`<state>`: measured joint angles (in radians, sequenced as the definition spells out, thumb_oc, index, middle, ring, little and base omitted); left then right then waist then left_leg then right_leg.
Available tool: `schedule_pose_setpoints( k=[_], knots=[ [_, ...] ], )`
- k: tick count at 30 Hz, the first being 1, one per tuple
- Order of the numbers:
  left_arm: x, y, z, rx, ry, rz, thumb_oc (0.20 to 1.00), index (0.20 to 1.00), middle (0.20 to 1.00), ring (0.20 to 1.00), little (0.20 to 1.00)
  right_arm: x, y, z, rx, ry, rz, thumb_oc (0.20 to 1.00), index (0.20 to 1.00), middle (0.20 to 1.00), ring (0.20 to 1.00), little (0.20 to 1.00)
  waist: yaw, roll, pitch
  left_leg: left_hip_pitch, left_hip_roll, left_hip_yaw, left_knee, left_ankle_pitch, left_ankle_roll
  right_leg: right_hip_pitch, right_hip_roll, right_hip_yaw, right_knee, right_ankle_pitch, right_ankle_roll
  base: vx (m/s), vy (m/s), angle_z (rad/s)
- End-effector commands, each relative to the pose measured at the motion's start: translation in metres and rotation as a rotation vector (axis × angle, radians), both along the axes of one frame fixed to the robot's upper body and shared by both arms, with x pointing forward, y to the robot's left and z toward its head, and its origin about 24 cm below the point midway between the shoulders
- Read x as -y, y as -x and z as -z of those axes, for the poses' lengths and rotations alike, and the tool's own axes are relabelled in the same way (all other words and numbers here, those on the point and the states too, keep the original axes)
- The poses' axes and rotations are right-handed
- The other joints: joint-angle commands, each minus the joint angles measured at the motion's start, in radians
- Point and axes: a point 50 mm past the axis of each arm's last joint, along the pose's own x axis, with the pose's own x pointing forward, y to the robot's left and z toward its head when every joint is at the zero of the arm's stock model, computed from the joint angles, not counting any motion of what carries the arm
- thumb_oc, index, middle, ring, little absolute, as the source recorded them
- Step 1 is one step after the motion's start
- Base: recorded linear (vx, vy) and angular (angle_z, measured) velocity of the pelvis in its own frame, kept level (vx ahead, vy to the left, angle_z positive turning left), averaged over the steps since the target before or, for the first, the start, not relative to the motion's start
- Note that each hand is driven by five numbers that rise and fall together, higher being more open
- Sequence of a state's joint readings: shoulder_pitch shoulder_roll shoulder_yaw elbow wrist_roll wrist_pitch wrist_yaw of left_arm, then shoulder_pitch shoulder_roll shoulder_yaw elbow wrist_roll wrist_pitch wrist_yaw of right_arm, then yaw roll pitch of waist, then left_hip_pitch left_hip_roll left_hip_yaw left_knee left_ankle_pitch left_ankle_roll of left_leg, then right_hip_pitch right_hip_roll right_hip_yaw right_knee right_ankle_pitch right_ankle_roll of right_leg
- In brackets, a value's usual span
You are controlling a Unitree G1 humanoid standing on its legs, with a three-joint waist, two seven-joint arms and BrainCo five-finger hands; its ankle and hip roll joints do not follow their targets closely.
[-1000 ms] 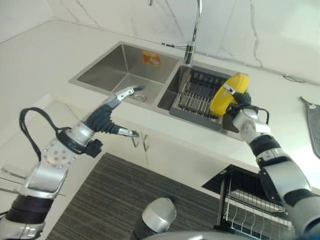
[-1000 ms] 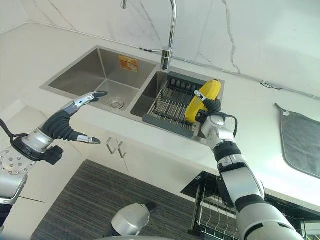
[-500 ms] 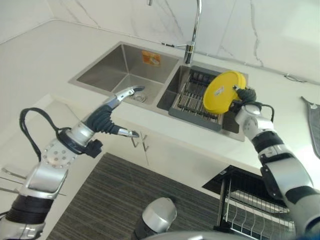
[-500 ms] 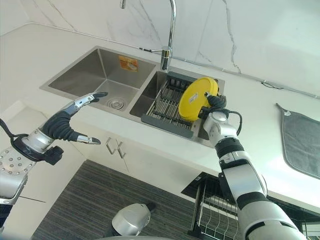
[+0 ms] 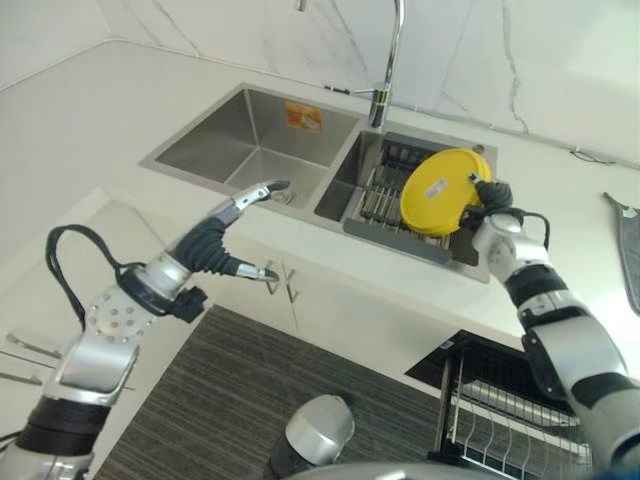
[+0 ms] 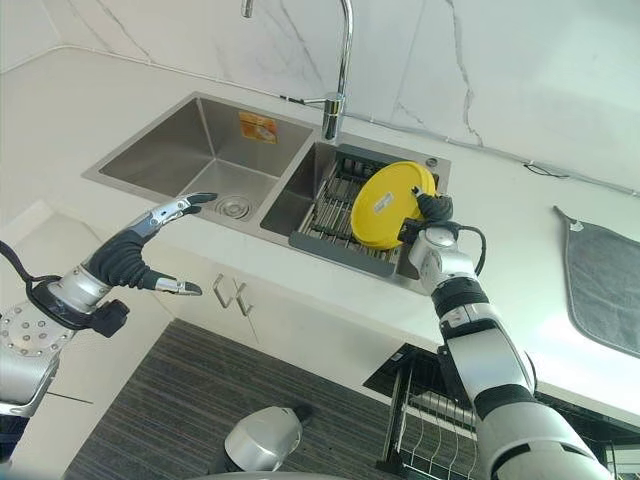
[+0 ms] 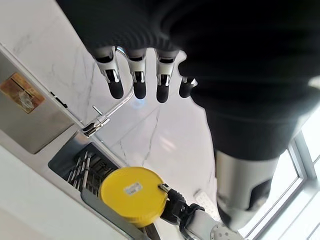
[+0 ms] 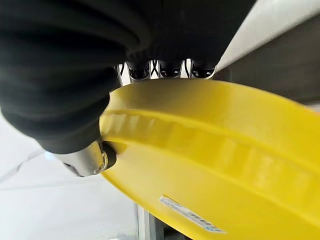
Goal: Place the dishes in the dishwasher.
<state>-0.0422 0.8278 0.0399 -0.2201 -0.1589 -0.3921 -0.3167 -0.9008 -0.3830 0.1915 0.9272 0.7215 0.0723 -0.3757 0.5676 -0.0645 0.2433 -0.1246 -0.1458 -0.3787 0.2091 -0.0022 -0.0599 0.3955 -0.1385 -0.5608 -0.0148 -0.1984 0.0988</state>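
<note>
A yellow plate (image 5: 440, 190) sits in the dark dish rack (image 5: 400, 215) in the right basin of the sink, its underside tilted toward me. My right hand (image 5: 488, 195) is shut on the plate's right rim, thumb (image 8: 87, 157) pressed on the underside and fingers (image 8: 160, 69) behind the rim. The plate (image 7: 132, 195) is also seen from afar in the left wrist view. My left hand (image 5: 232, 225) floats open over the counter's front edge, in front of the sink's left basin, holding nothing. The open dishwasher's wire rack (image 5: 500, 415) sits low at the right.
A steel double sink (image 5: 245, 135) with a tall tap (image 5: 392, 60) is set in the white counter (image 5: 90, 110). A grey mat (image 6: 605, 285) lies on the counter at the far right. Cabinet handles (image 5: 285, 282) sit below the sink; a striped dark rug (image 5: 250, 400) covers the floor.
My right hand has tipped the yellow plate in the dish rack from edge-on to face me. The left hand has drifted slightly lower and to the right.
</note>
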Motion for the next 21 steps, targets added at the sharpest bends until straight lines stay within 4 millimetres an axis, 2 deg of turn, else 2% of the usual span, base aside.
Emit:
schedule_pose_setpoints(
  k=[1,3,5,8,12,15,17,21],
  knots=[
    [0.0,0.012,0.017,-0.05,0.066,0.015,1.0,1.0,1.0,1.0,1.0,-0.028,0.003,-0.01,0.186,-0.17,-0.117,0.2,0.2,0.2,0.2,0.2,-0.011,0.026,-0.127,0.135,0.199,0.039,-0.277,0.091,-0.026,-0.042,-0.026,0.017,0.041,0.075,0.01,-0.07,-0.064,-0.02],
    [0.0,0.01,0.016,-0.037,0.069,0.009,1.0,1.0,1.0,1.0,1.0,-0.039,0.005,-0.019,0.269,-0.259,-0.145,0.2,0.2,0.2,0.2,0.2,-0.017,0.023,-0.13,0.132,0.195,0.041,-0.284,0.097,-0.024,-0.039,-0.022,0.021,0.034,0.078,0.012,-0.1,-0.081,-0.03],
    [0.001,0.009,0.015,-0.018,0.057,0.001,1.0,1.0,1.0,1.0,1.0,-0.046,0.007,-0.036,0.356,-0.284,-0.187,0.2,0.2,0.2,0.2,0.2,-0.025,0.015,-0.134,0.126,0.187,0.041,-0.286,0.097,-0.021,-0.044,-0.019,0.027,0.028,0.082,0.014,-0.12,-0.077,-0.03],
    [-0.001,0.006,0.013,0.015,0.06,-0.04,1.0,1.0,1.0,1.0,1.0,-0.052,0.015,-0.061,0.466,-0.281,-0.204,0.2,0.2,0.2,0.2,0.2,-0.051,0.006,-0.143,0.123,0.181,0.052,-0.288,0.095,-0.015,-0.059,-0.019,0.048,0.023,0.089,0.017,-0.12,-0.065,-0.01],
    [-0.004,0.003,0.011,0.038,0.09,-0.079,1.0,1.0,1.0,1.0,1.0,-0.063,0.022,-0.078,0.533,-0.301,-0.249,0.2,0.2,0.2,0.2,0.2,-0.073,0.0,-0.15,0.123,0.184,0.068,-0.289,0.088,-0.013,-0.07,-0.019,0.075,0.003,0.104,0.02,-0.08,-0.057,-0.15],
    [-0.005,0.002,0.012,0.044,0.138,-0.109,1.0,1.0,1.0,1.0,1.0,-0.067,0.038,-0.08,0.594,-0.396,-0.302,0.2,0.2,0.2,0.2,0.2,-0.111,0.002,-0.153,0.108,0.189,0.094,-0.291,0.106,-0.009,-0.098,-0.015,0.1,-0.018,0.135,0.017,-0.21,-0.004,-0.27],
    [-0.003,0.001,0.016,0.04,0.151,-0.131,1.0,1.0,1.0,1.0,1.0,-0.065,0.051,-0.077,0.621,-0.368,-0.328,0.2,0.2,0.2,0.2,0.2,-0.148,-0.001,-0.155,0.108,0.196,0.109,-0.293,0.103,-0.008,-0.119,-0.01,0.13,-0.024,0.142,0.015,-0.1,-0.044,-0.24],
    [-0.001,0.002,0.025,0.035,0.173,-0.183,1.0,1.0,1.0,1.0,1.0,-0.044,0.074,-0.056,0.652,-0.386,-0.363,0.2,0.2,0.2,0.2,0.2,-0.225,0.003,-0.159,0.114,0.212,0.155,-0.296,0.097,-0.003,-0.16,-0.01,0.185,-0.027,0.16,0.016,-0.1,-0.02,-0.45]
  ],
)
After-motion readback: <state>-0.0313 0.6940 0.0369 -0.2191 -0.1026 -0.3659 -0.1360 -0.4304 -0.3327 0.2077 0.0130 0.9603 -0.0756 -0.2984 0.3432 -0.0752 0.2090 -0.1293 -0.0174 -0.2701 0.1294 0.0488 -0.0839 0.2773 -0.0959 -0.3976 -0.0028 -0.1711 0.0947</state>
